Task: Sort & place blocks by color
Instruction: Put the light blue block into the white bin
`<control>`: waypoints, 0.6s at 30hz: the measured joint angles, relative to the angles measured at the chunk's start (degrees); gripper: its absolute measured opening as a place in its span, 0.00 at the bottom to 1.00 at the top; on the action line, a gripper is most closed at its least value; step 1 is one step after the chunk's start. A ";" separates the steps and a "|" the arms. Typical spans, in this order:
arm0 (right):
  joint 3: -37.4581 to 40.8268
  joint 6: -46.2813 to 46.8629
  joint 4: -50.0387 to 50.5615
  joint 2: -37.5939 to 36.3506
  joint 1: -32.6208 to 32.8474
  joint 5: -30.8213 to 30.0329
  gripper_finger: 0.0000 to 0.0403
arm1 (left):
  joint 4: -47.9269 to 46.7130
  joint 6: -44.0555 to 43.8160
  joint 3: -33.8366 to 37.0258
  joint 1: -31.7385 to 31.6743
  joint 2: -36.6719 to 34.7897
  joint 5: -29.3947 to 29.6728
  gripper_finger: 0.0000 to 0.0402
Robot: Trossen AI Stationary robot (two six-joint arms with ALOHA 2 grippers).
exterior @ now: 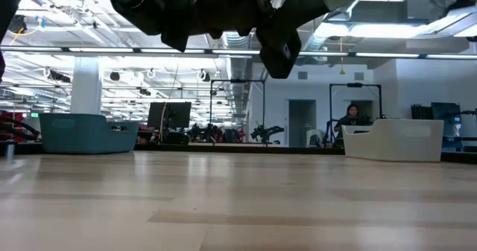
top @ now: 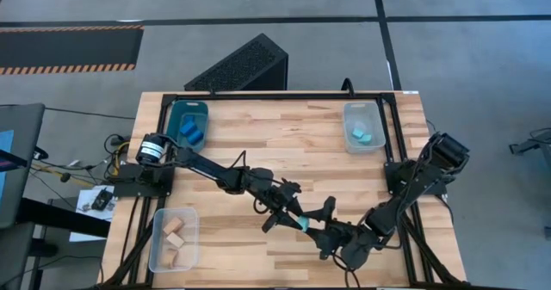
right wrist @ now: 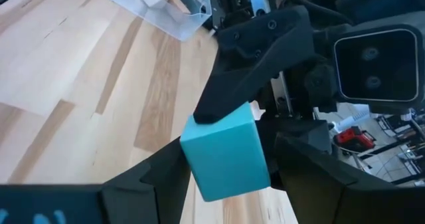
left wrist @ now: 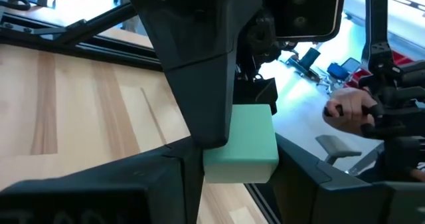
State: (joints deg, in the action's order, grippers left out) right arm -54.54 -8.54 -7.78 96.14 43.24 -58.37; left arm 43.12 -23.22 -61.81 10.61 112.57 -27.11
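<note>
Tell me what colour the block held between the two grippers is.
Light turquoise: the block shows best in the right wrist view.

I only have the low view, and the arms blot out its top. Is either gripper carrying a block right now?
Observer: Yes. A light turquoise block sits between the left gripper and the right gripper. Fingers of both press against it, above the wooden table.
Operator: Where are the other blocks of that colour?
Observer: Two more turquoise blocks lie inside the clear plastic bin, the pale one on your right. Its wall hides them from you.
</note>
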 joint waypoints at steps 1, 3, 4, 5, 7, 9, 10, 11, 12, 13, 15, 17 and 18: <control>0.00 0.03 0.08 0.01 -0.15 0.12 0.60 | -0.11 -0.01 0.01 0.00 0.01 0.00 0.30; 0.00 -0.02 0.08 0.00 -0.45 0.21 0.60 | -0.14 -0.03 0.01 0.02 0.00 -0.05 0.30; 0.00 -0.01 0.09 0.00 -0.65 0.39 0.60 | -0.14 -0.07 0.03 0.04 0.01 -0.07 0.30; 0.00 -0.01 0.08 0.00 -0.77 0.60 0.59 | -0.18 -0.11 0.05 0.06 0.00 -0.07 0.30; 0.00 -0.07 0.12 0.00 -0.81 0.68 0.58 | -0.21 -0.19 0.05 0.07 -0.01 -0.08 0.30; 0.00 -0.11 0.14 0.00 -0.81 0.69 0.55 | -0.21 -0.36 0.05 0.07 0.01 -0.07 0.30; 0.02 -0.21 0.19 0.00 -0.78 0.73 0.53 | -0.19 -0.40 0.05 0.07 0.01 -0.07 0.30; 0.02 -0.28 0.25 0.00 -0.74 0.77 0.50 | -0.14 -0.44 0.05 0.07 0.01 -0.07 0.30; 0.02 -0.31 0.25 0.00 -0.70 0.89 0.47 | -0.12 -0.46 0.05 0.07 0.01 -0.07 0.30; 0.02 -0.36 0.29 0.00 -0.70 1.10 0.44 | -0.12 -0.57 0.05 0.07 0.01 -0.07 0.31; 0.03 -0.78 0.39 0.00 -0.70 1.57 0.38 | -0.22 -1.03 0.05 0.07 0.01 -0.11 0.31; 0.07 -1.36 0.50 0.00 -0.64 1.65 0.35 | -0.27 -1.50 0.05 0.07 0.01 -0.09 0.31; 0.07 -1.54 0.49 0.00 -0.59 1.62 0.35 | -0.26 -1.56 0.05 0.07 0.01 -0.09 0.31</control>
State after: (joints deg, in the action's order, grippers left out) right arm -54.48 -10.08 -7.29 96.14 42.65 -56.75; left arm 42.86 -24.78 -61.76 10.68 112.57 -27.20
